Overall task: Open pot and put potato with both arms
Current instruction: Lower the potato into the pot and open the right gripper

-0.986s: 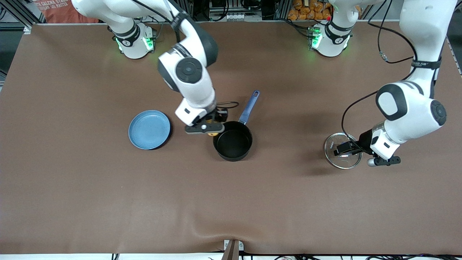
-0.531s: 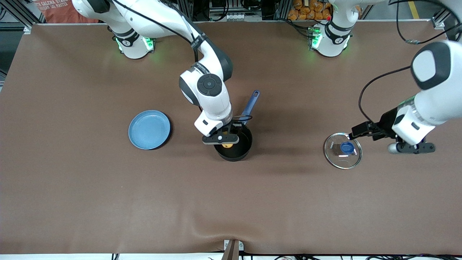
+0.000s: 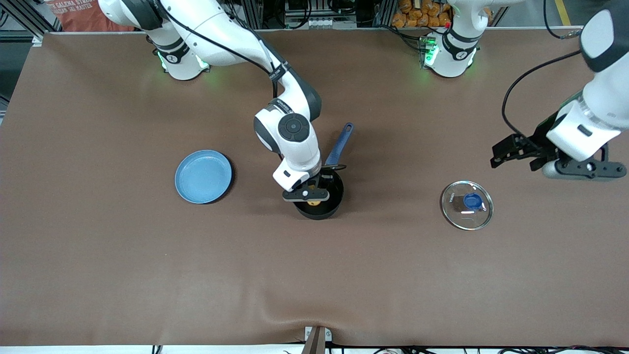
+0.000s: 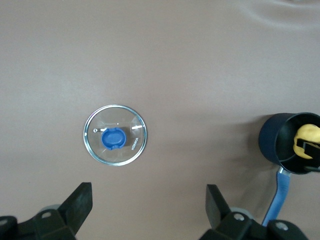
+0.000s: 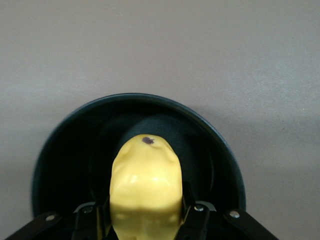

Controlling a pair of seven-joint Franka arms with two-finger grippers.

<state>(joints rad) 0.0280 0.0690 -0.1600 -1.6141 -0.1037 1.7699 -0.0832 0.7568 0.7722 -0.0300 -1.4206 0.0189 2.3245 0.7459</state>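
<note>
Right gripper point(image 3: 311, 195): clenched on the potato point(image 5: 145, 188), down inside the open pot point(image 3: 319, 209)
Left gripper point(image 3: 506, 152): released, fingers spread, up over bare table near the lid point(image 3: 467, 205)
Lid: flat on the table toward the left arm's end, blue knob up, well apart from the pot
Plate point(image 3: 203, 176): light blue, toward the right arm's end
Table point(image 3: 314, 275): brown cover, a soft wrinkle at the camera edge
Room: metal framing and cables along the bases' edge
</note>
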